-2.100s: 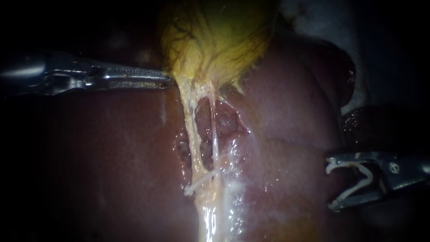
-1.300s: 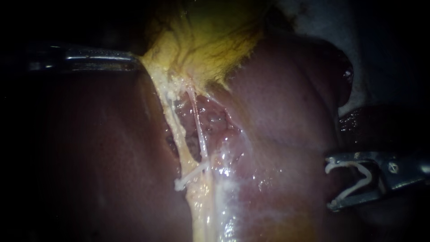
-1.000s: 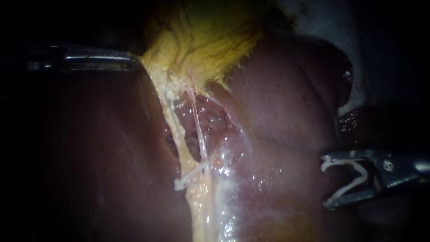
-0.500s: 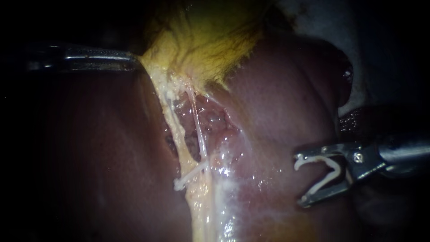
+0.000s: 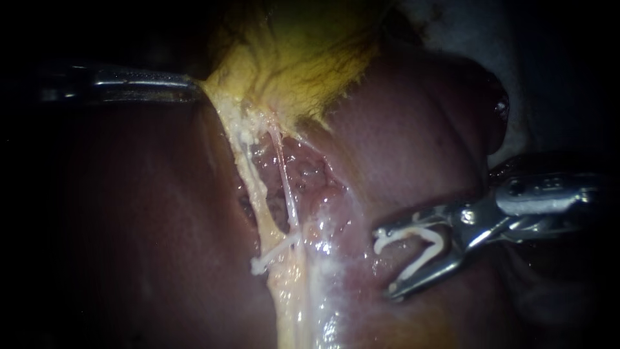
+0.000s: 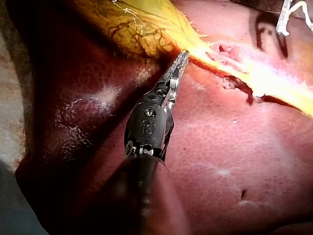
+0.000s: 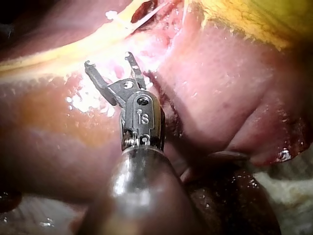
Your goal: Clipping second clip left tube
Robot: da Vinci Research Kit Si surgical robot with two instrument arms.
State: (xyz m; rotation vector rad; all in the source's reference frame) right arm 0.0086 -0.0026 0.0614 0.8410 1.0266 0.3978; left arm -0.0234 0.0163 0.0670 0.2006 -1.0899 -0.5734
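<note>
My left instrument (image 5: 194, 85) comes in level from the left, its jaws shut on the edge of the yellow gallbladder (image 5: 303, 52), holding it up and to the left. The same grip shows in the left wrist view (image 6: 182, 55). Below the gallbladder run two stretched tubes, the thicker left tube (image 5: 248, 174) and the thin right tube (image 5: 285, 187). A white clip (image 5: 274, 252) lies across their lower end. My right instrument (image 5: 385, 264) stands right of the tubes over the liver, its jaws wide apart and holding a white clip (image 5: 420, 242) between them. In the right wrist view these jaws (image 7: 108, 59) stay short of the tubes.
The dark red liver (image 5: 413, 129) fills the view around the tubes, wet and shiny below them. A raw pink patch (image 5: 316, 174) lies just right of the right tube. Pale cloth (image 5: 452, 26) shows at the upper right.
My right instrument has moved left and slightly up toward the tubes, carrying its clip. Early on, my left instrument pulled the gallbladder's edge up and left; it has since held still.
</note>
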